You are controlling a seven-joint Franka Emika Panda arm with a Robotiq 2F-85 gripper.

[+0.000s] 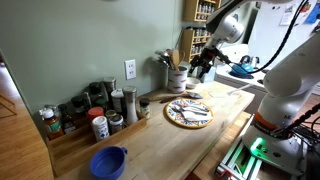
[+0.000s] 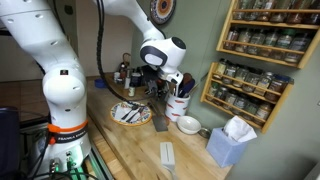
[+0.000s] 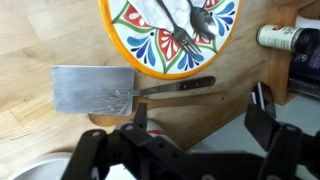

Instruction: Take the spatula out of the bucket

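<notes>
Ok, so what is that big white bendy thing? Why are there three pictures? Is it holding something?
The big white thing is a robot arm that a person steers. At its end is a gripper, like two fingers for pinching. Two pictures come from cameras standing in the room. The third comes from a camera on the arm's wrist, looking down past the gripper. On the wooden counter there is a colourful plate with a fork on it and a metal spatula lying beside it. There is also a whitish bucket full of kitchen tools, some spice jars and a blue bowl. The gripper is open and holds nothing.
</notes>
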